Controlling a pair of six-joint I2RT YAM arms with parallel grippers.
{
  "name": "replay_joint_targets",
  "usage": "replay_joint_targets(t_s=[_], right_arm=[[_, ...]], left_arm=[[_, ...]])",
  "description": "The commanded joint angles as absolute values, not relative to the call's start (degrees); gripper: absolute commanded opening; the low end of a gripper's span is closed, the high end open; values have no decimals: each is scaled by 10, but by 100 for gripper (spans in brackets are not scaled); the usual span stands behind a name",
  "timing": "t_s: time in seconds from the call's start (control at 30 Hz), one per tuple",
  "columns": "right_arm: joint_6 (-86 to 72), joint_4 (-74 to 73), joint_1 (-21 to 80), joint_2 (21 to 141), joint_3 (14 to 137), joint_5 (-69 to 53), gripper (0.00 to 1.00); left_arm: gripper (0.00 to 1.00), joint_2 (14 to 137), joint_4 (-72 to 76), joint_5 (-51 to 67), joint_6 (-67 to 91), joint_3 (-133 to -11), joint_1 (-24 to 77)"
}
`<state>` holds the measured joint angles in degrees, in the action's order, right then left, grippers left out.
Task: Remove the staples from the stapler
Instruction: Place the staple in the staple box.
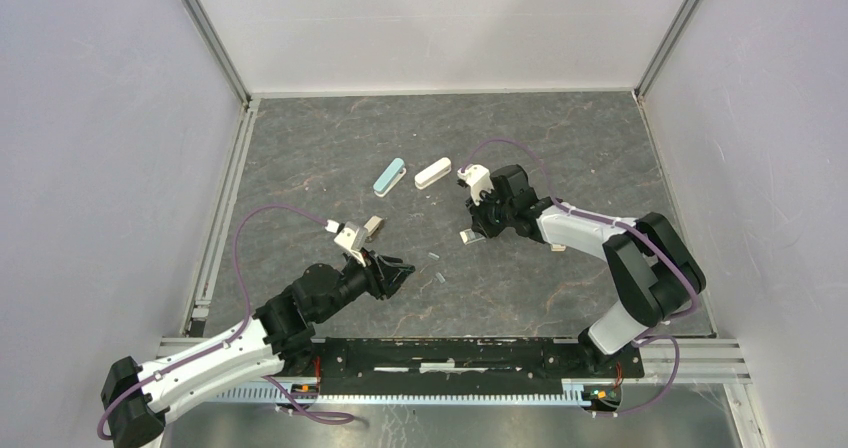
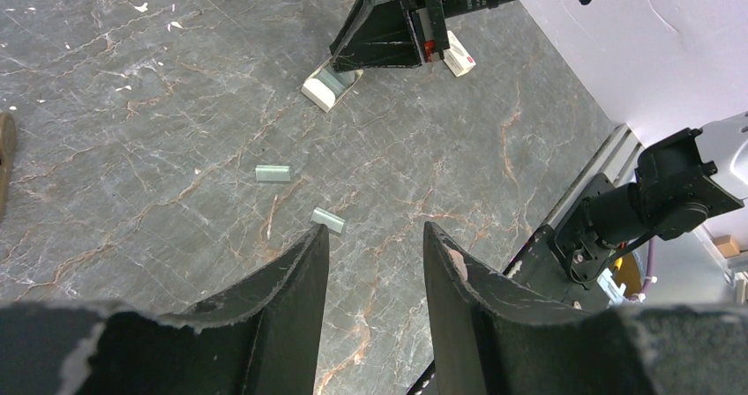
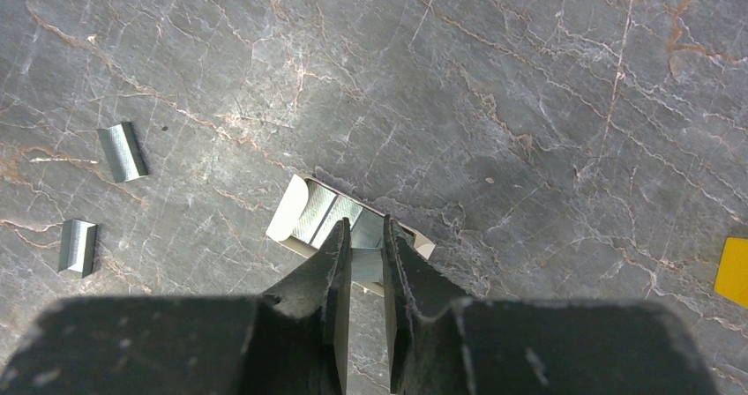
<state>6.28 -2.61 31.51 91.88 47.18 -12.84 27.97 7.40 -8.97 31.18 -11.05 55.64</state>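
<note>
The small cream box (image 3: 304,212) holds shiny metal. Our right gripper (image 3: 366,236), nearly closed, dips into it; we cannot tell its hold. Two short silvery-grey staple strips (image 3: 122,151) lie mid-worktop (image 1: 330,148), before our half-open, empty left gripper (image 2: 375,241).

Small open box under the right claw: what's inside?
Shiny silvery metal, likely staples, lines the box. The right claw covers its near part, so what lies there cannot be seen.

Your light is bright and even, coming from above. Shadows under the arms (image 1: 590,230) are soft and faint. The table (image 3: 265,104) shows mild glare in the right wrist view. The walls (image 1: 440,28) lean outward at the top view's edges.
</note>
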Motion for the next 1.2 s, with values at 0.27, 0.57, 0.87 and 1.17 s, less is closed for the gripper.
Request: replay_joint_targets(t_s=[0.27,0.57,0.87,1.17], right_arm=[[62,-14,318,928,500,-110,21],[60,-15,318,933,503,-115,21],[63,-16,318,936,503,-107,23],[63,-18,318,938,504,-113,24]], left_arm=[[51,272,99,-105,292,-107,555],[51,268,98,-106,292,-105,555],[51,266,98,-107,292,-105,555],[51,263,95,-109,292,-105,555]])
